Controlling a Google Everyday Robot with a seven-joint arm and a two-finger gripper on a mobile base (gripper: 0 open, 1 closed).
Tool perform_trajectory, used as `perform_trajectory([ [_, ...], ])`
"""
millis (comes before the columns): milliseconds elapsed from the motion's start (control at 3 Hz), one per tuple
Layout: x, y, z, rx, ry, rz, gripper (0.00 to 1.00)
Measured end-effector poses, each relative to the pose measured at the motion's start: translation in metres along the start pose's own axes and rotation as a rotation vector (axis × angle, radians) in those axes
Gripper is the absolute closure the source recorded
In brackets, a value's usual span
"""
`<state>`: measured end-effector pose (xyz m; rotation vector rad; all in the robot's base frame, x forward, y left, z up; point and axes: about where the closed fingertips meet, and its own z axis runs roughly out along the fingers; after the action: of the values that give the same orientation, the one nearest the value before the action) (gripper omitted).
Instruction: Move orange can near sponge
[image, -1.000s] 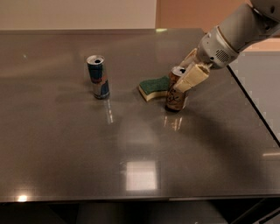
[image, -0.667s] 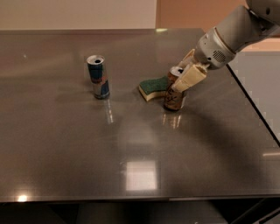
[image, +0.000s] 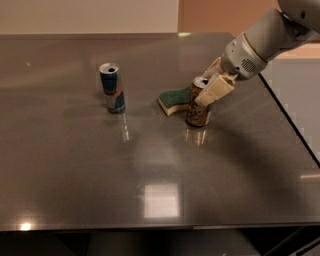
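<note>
The orange can (image: 198, 111) stands upright on the dark table, its left side right next to the sponge (image: 175, 100), which lies flat with its green top up. My gripper (image: 211, 80) reaches in from the upper right and its cream fingers (image: 215, 90) straddle the can's upper part, opening to release it. The can's right upper side is hidden by the near finger.
A slim blue-and-silver can (image: 112, 88) stands upright to the left of the sponge. The table's right edge (image: 290, 122) runs diagonally just right of my arm, and its front edge (image: 150, 227) is near the bottom.
</note>
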<state>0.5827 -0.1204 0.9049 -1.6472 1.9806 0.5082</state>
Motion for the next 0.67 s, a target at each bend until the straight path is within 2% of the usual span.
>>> perform_trajectory([
  [333, -0.0008, -0.0001, 0.0021, -0.002, 0.0, -0.001, 0.13],
  [667, -0.0016, -0.0002, 0.0042, -0.005, -0.001, -0.002, 0.0],
])
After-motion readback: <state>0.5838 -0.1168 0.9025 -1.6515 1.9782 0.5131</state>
